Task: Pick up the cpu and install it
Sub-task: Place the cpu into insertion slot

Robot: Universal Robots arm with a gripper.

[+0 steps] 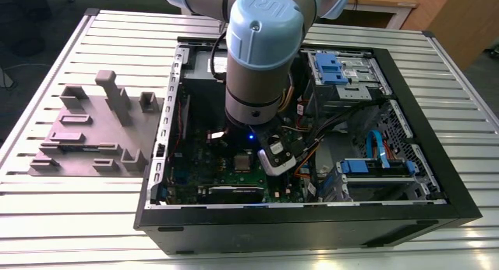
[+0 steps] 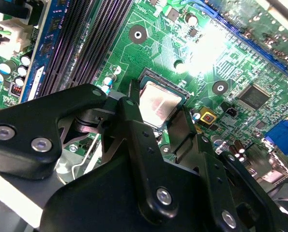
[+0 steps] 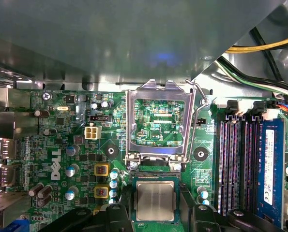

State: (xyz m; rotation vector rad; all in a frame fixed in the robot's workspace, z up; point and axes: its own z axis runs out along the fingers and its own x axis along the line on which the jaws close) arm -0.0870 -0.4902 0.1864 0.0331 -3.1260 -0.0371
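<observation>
Gripper (image 3: 158, 209) jaws apart, straddling cpu (image 3: 155, 200) lying flat on motherboard (image 3: 61, 145); open computer case (image 1: 312, 226) on slatted metal table (image 1: 78, 214)

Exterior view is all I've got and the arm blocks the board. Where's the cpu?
Observer: In the first wrist view the cpu appears to sit in the socket, metal top facing up.
Operator: Socket frame shut over it?
Observer: No. The socket frame is flipped open beside the socket, so the cpu is uncovered.
Operator: Is the pincer on it?
Observer: In the second wrist view the pincer is down right at the cpu. I can't tell whether it is gripping.
</observation>
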